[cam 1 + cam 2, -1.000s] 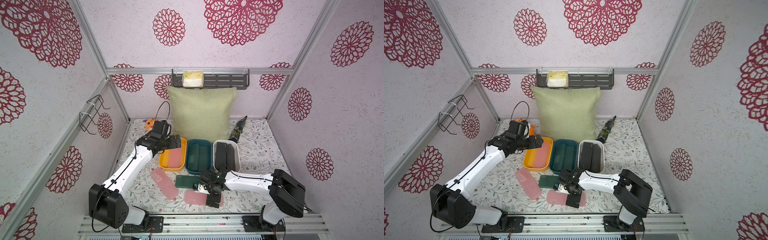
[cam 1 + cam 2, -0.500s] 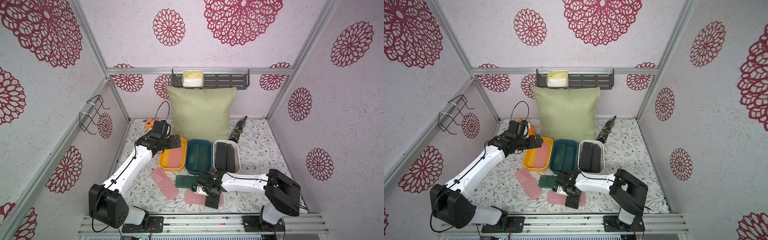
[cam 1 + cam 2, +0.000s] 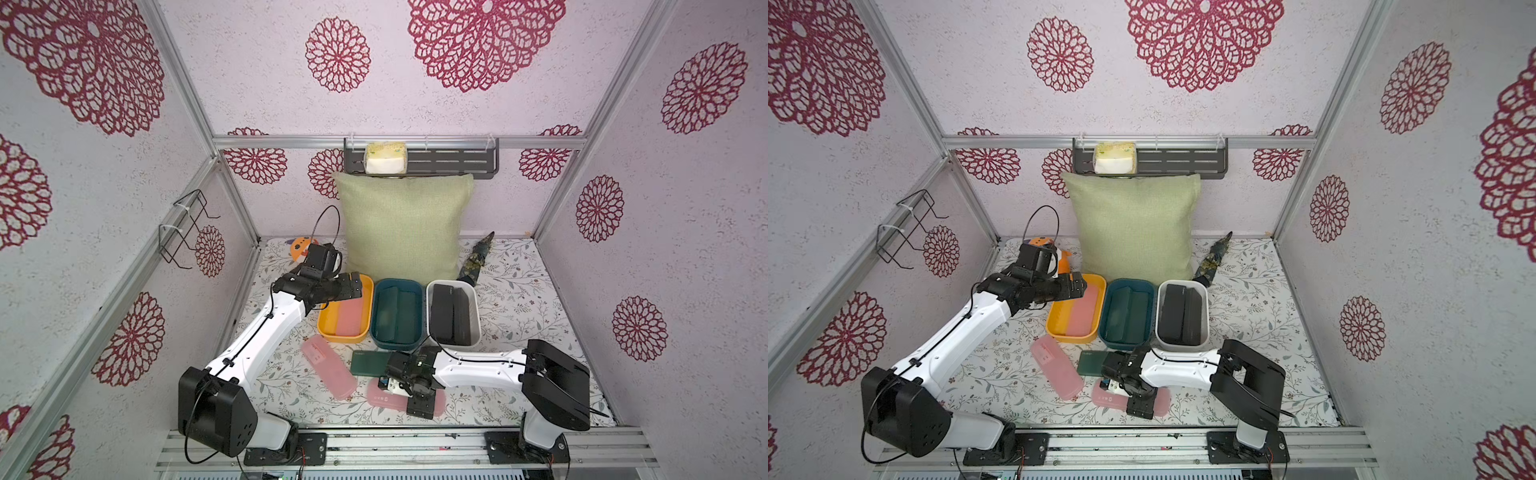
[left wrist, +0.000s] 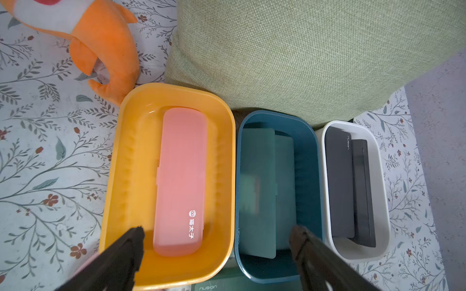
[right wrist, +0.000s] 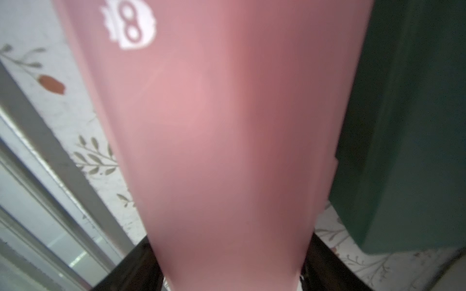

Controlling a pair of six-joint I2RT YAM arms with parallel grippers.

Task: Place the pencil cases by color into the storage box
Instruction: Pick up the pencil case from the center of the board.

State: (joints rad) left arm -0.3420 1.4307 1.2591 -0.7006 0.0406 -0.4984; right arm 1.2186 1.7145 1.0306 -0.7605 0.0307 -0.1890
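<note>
My right gripper (image 3: 420, 401) (image 3: 1140, 401) is down on a pink pencil case (image 3: 384, 397) (image 5: 227, 126) lying near the front edge. Its fingers sit against both long sides of the case. Behind it lie a dark green pencil case (image 3: 370, 362) (image 5: 403, 126) and a second pink pencil case (image 3: 328, 368). The yellow storage box (image 3: 343, 336) (image 4: 121, 176) holds a pink case (image 4: 181, 176). The teal box (image 3: 397, 344) holds green cases (image 4: 259, 189), and the white box (image 3: 457, 343) holds black cases (image 4: 340, 189). My left gripper (image 3: 357, 286) (image 4: 217, 231) hangs open and empty over the yellow box.
A green cushion (image 3: 403, 224) leans on the back wall behind the boxes. An orange plush toy (image 3: 301, 249) lies at the back left and a folded umbrella (image 3: 478, 257) at the back right. The metal rail (image 3: 374, 436) runs just in front of the gripped case.
My right gripper's jaws have closed in on the front pink case, and that arm has edged slightly left. The left arm has not moved.
</note>
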